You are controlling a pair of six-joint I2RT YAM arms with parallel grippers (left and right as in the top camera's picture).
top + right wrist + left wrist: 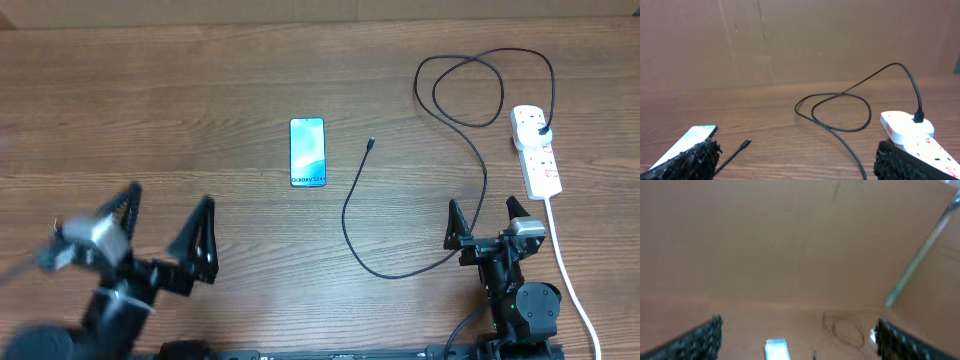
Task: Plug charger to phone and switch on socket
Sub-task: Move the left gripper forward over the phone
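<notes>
The phone (307,152) lies flat mid-table with its blue screen lit. The charger (345,215) is a thin black cable; its small tip (371,143) rests just right of the phone, apart from it. The cable loops at the back right, and its black plug (543,130) sits in the white socket (537,150). My left gripper (171,195) is open and empty at the front left. My right gripper (483,208) is open and empty in front of the socket. The right wrist view shows phone (687,140), tip (746,143) and socket (905,127). The blurred left wrist view shows the phone (777,349).
The socket's thick white cord (565,260) runs toward the front right edge, beside my right arm. A brown wall (800,40) stands behind the table. A pale slanted rod (920,260) shows at the right of the left wrist view.
</notes>
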